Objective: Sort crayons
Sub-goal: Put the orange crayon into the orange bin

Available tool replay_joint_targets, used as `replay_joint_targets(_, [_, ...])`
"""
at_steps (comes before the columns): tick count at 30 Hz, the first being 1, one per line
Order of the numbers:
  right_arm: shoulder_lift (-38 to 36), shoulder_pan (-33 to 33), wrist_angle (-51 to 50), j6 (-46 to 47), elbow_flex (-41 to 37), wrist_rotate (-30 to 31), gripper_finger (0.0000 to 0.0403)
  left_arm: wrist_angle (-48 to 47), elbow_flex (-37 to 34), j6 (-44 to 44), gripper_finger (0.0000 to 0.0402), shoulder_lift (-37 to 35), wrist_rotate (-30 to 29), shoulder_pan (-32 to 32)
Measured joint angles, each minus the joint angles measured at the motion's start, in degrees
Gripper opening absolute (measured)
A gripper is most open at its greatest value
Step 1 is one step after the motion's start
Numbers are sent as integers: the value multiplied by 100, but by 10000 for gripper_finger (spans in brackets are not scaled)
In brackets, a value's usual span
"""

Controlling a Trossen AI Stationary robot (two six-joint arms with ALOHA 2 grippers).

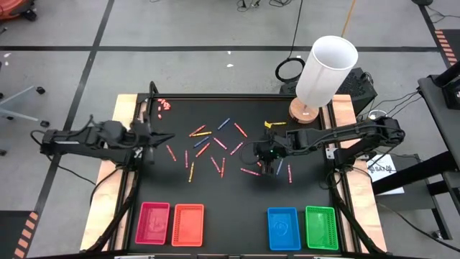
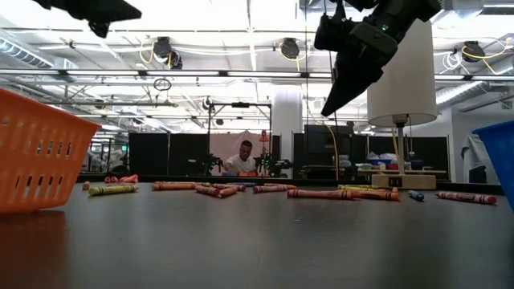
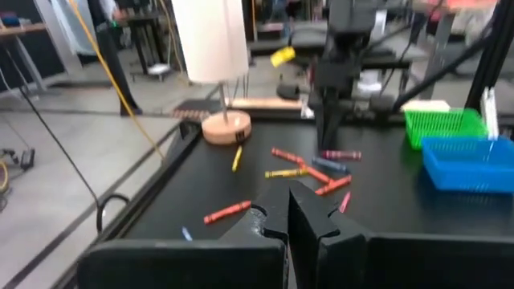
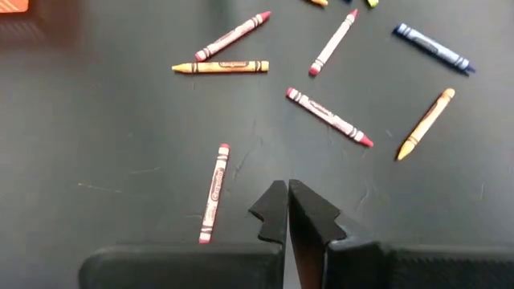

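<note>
Several crayons (image 1: 215, 147) in red, pink, orange, blue and yellow lie flat and scattered on the middle of the black mat. My right gripper (image 1: 256, 154) is shut and slants down above the mat's right-middle, clear of the surface, as the low view (image 2: 336, 100) shows. In the right wrist view its tips (image 4: 287, 197) hover beside a pink crayon (image 4: 214, 193) and short of a red one (image 4: 329, 117). My left gripper (image 1: 167, 137) is shut, raised near the mat's left edge, pointing about level across the table (image 3: 287, 213).
Four trays stand along the near edge: pink (image 1: 153, 223), orange (image 1: 187, 224), blue (image 1: 283, 228), green (image 1: 321, 227). A white lamp on a wooden base (image 1: 325, 72) stands at the far right corner. Small pink bits (image 1: 164, 106) lie at the far left. A person (image 2: 243, 160) sits far behind.
</note>
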Motion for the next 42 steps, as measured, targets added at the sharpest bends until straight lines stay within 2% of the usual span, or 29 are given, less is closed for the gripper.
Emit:
replay_joint_targets(11, [-2,0,-213,618,0,-2,0,86,0,-283,0,794,170,-103])
replay_joint_targets(16, [-2,153,-179,1638,0,-24,0,147,0,-443,0,1115,179,-308])
replay_joint_targets(20, [-2,400,-186,2034,0,-154,5,299,-62,-582,0,1339,177,-490])
replay_joint_targets(26, [-2,860,-412,2711,0,-84,40,1182,-293,-580,0,1686,177,-841])
replay_joint_targets(30, [-2,1094,-664,2968,0,230,76,1497,-385,-474,0,1995,177,-1077])
replay_joint_targets(35, [-2,1303,-976,3035,-1,628,115,1844,-472,-432,0,2338,176,-1323])
replay_joint_targets(42, [425,1591,-977,3019,-2,1044,142,2395,-472,-307,0,2455,175,-1613])
